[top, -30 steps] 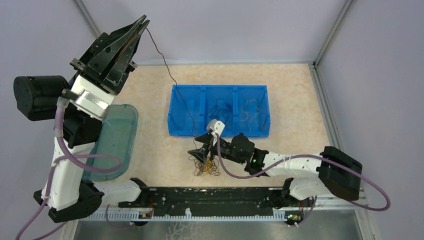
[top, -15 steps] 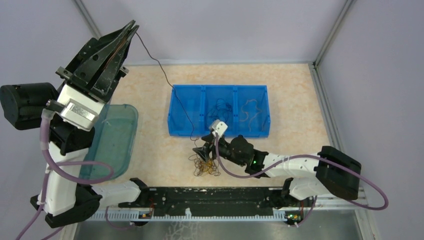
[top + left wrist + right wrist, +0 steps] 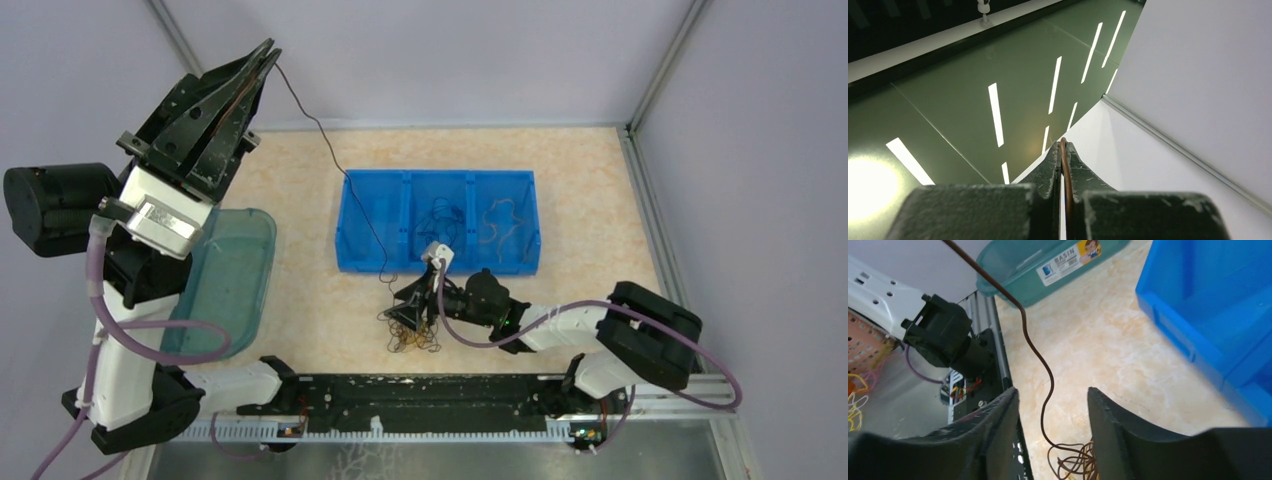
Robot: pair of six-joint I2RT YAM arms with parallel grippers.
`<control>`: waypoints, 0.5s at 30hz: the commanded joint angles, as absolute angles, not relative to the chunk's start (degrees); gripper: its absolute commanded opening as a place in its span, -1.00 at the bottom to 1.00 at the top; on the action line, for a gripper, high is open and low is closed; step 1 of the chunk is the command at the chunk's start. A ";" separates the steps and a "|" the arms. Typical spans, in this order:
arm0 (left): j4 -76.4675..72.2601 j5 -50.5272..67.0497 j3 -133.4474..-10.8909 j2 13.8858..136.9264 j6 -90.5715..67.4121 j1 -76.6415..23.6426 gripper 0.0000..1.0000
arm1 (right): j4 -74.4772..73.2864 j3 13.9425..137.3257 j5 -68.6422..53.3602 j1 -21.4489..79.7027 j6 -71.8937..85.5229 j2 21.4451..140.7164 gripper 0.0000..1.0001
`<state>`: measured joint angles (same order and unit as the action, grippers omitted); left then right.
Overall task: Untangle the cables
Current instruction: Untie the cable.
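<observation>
A tangle of thin brown and yellow-orange cables [image 3: 410,332] lies on the table in front of the blue bin [image 3: 370,264]. One long dark cable [image 3: 330,150] rises out of it up to my left gripper [image 3: 268,52], which is held high at the back left and shut on it. In the left wrist view this brown cable [image 3: 1064,167] is pinched between the closed fingertips of the left gripper [image 3: 1062,146]. My right gripper [image 3: 407,306] hovers low over the tangle [image 3: 1075,460], open. That cable [image 3: 1024,325] runs between the jaws of the right gripper [image 3: 1052,391], touching neither.
The blue bin has three compartments; dark cables [image 3: 440,214] lie in the middle one and orange ones [image 3: 497,220] in the right one. A teal basin [image 3: 240,262] sits at the left, also seen as the teal basin [image 3: 1013,260]. The black base rail [image 3: 420,400] runs along the near edge.
The left arm swung a little left with the cable, then held still. The right arm lowered a little, and its jaws narrowed somewhat around the rising cable.
</observation>
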<state>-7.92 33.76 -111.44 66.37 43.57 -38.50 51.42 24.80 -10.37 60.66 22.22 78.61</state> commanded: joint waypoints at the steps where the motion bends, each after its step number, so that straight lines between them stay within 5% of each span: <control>1: -9.21 34.11 -111.96 66.09 44.25 -38.50 -1.00 | 60.33 28.38 -16.83 59.90 25.61 82.56 0.00; 7: -5.15 30.87 -106.98 63.46 42.07 -38.50 -1.00 | 64.39 27.04 -12.89 59.07 25.48 79.11 -0.90; 15: 17.44 36.52 -84.75 54.52 26.77 -38.50 -1.00 | 66.93 24.60 -14.11 59.06 26.21 72.02 -0.98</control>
